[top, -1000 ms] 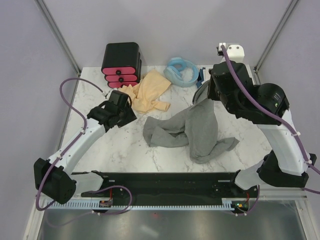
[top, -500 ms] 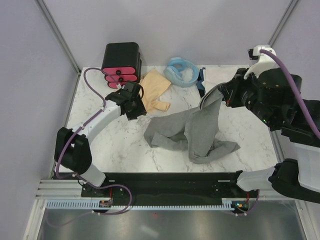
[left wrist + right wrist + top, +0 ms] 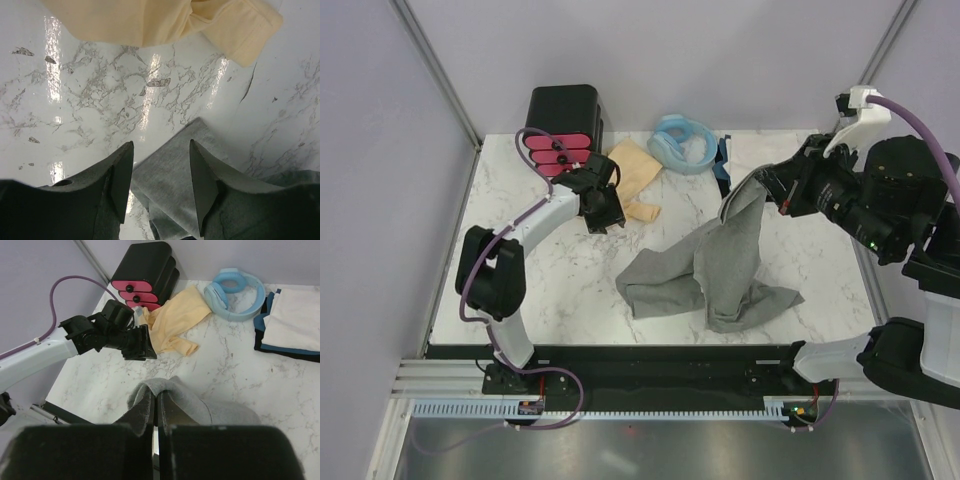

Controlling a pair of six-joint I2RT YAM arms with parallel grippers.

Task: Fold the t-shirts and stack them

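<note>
The large heather-grey t-shirt (image 3: 720, 265) lies crumpled mid-table, with one edge lifted. My right gripper (image 3: 765, 190) (image 3: 156, 395) is shut on that raised grey fold (image 3: 215, 407). The tan-yellow t-shirt (image 3: 635, 175) (image 3: 150, 20) lies bunched at the back by the black box. My left gripper (image 3: 608, 212) (image 3: 161, 150) hangs open just in front of the tan shirt. A corner of grey cloth (image 3: 170, 180) shows below and between its fingers, ungripped. A folded whitish t-shirt (image 3: 295, 320) rests on dark folded ones at the back right.
A black box with pink drawers (image 3: 562, 125) stands at the back left. A pair of light-blue headphones lies at the back centre. Walls close in the left, back and right sides of the marble table (image 3: 550, 290). A black rail (image 3: 650, 365) runs along the near edge.
The left arm moved to the right and down, its gripper still by the tan shirt. The right arm pulled to the right, carrying the grey shirt's raised edge with it.
</note>
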